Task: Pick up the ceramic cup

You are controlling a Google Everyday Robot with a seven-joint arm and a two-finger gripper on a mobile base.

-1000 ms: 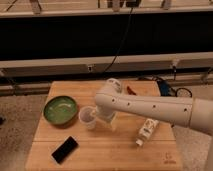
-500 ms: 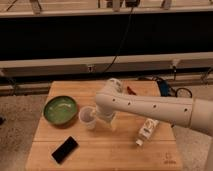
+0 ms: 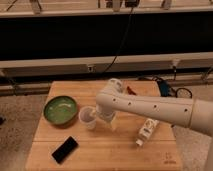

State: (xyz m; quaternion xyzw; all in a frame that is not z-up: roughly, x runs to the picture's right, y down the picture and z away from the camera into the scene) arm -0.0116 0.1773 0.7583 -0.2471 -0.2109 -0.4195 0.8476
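Note:
The ceramic cup (image 3: 87, 117) is small, whitish and handleless. It stands upright on the wooden table (image 3: 115, 150), just right of the green bowl (image 3: 60, 110). My white arm comes in from the right and bends down at the cup. My gripper (image 3: 103, 119) is at the cup's right side, touching or very close to it. The arm's end hides little of it.
A white bottle with a label (image 3: 146, 132) lies on the table to the right, under the arm. A black phone-like slab (image 3: 65, 149) lies at the front left. Red and blue items (image 3: 165, 89) sit at the table's back right edge. A black wall is behind.
None visible; the arm and cup stand as they did a second ago.

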